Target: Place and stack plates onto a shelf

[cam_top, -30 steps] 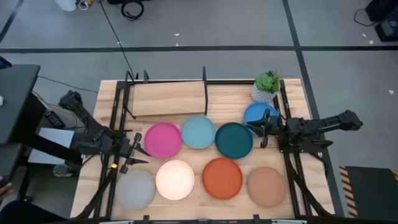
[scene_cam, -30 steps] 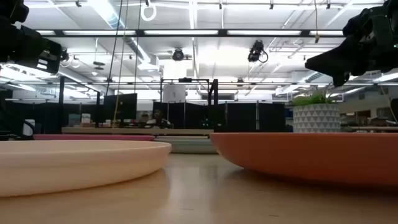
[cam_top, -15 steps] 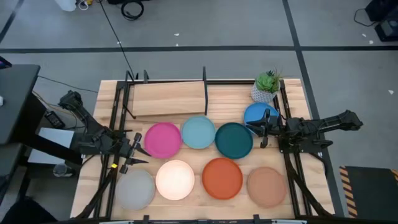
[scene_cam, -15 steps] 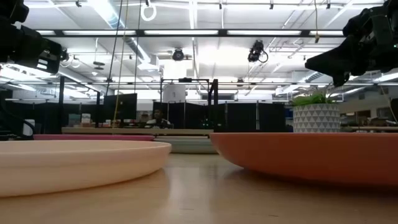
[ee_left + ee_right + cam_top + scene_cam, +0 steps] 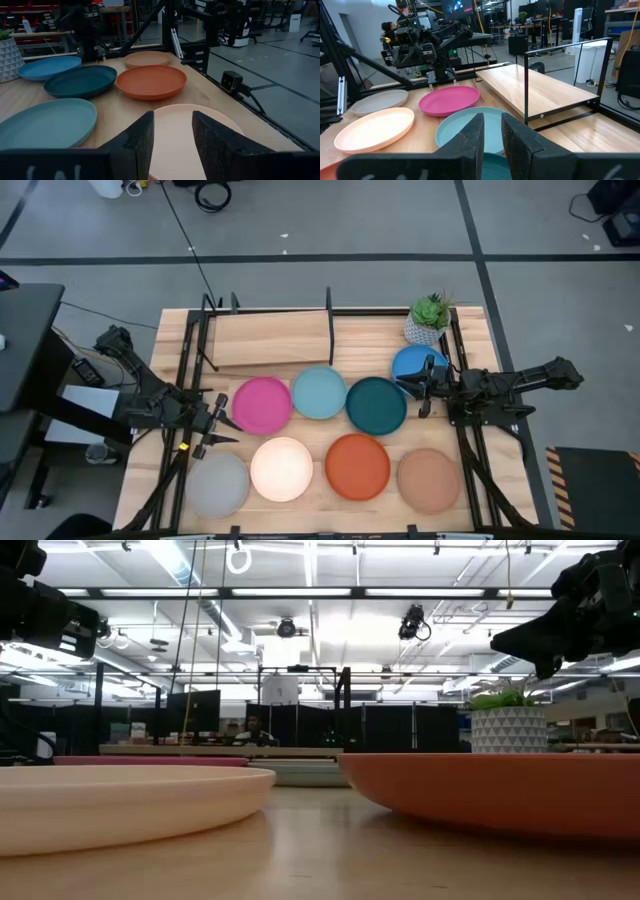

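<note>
Left end effector (image 5: 222, 426) slightly open beside pink plate (image 5: 262, 404); right end effector (image 5: 420, 383) slightly open over bright blue plate (image 5: 412, 362); shelf (image 5: 270, 338) bare.

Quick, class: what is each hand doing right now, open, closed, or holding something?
Left hand: open, holding nothing, beside the pink plate.
Right hand: open, holding nothing.

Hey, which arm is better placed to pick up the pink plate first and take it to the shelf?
Probably the left. In the high view the left gripper hovers open right beside the pink plate, while the right gripper is across the table by the bright blue plate. The shelf lies on the left half.
</note>
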Motion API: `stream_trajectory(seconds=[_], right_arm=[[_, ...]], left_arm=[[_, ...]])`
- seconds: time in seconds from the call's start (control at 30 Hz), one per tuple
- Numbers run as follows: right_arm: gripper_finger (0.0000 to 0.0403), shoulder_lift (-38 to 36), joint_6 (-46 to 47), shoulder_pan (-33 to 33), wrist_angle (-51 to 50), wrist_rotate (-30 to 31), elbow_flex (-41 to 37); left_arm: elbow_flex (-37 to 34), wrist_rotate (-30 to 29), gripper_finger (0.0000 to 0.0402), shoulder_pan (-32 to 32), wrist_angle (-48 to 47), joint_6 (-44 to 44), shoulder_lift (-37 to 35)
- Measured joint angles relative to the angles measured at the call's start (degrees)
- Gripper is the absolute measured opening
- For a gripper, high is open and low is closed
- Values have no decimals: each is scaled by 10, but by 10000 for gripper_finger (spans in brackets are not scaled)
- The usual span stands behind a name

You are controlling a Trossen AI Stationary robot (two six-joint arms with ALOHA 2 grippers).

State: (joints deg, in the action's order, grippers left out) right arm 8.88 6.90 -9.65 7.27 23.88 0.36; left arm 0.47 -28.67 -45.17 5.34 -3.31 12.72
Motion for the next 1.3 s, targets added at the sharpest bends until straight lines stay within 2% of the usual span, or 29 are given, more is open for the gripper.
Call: stream_trajectory(seconds=[1.07,1.3], right_arm=[[72,0,0,0,0,0,0],[72,0,0,0,1,0,0]], left_arm=[[0,0,142,0,4,-3,0],[0,1,142,0,134,-33,0]])
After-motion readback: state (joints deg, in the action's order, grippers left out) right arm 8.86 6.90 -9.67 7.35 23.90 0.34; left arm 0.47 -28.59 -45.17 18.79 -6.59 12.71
